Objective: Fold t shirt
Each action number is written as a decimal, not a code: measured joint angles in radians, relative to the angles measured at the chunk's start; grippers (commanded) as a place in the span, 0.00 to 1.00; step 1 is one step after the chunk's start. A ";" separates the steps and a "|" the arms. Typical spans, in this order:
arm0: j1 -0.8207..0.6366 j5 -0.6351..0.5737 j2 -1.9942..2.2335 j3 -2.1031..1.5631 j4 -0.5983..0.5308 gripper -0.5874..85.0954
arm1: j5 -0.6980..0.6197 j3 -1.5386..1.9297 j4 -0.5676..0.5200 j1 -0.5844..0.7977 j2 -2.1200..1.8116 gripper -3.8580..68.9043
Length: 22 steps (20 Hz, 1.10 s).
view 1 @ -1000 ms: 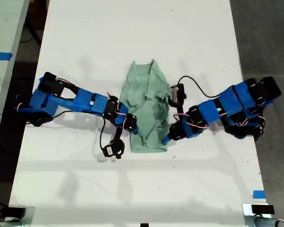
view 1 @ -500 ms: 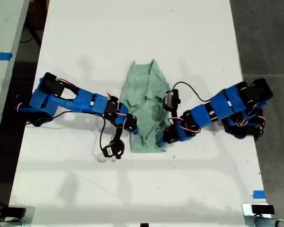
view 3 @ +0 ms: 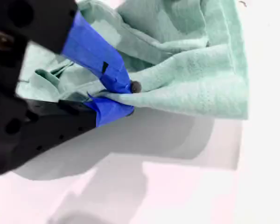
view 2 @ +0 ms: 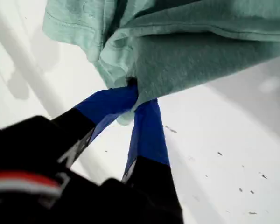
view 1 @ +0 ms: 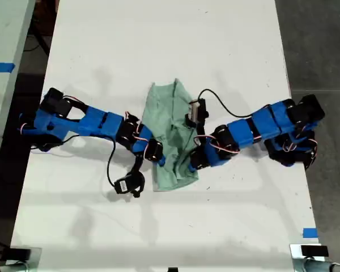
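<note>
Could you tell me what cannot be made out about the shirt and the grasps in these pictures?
- The t shirt: in the exterior view both arms cover its side edges.
- My first claw: the shirt hides its tips in the first wrist view.
- Sleeves: bunched, unreadable in any view.
</note>
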<state>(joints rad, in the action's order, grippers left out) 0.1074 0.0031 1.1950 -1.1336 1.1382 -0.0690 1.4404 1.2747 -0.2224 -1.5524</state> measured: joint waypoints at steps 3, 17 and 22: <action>-0.060 0.002 0.063 0.002 0.066 0.01 | -0.080 -0.046 0.080 0.110 -0.012 0.05; -0.480 -0.169 0.198 0.002 0.175 0.01 | -0.433 -0.014 -0.110 0.611 -0.137 0.06; -0.581 -0.239 0.198 0.002 0.175 0.19 | -0.482 0.098 -0.316 0.765 -0.161 0.32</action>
<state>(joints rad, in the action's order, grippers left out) -0.4740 -0.2362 1.3929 -1.1321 1.3131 -0.5507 1.5386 0.9587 0.5430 -1.7135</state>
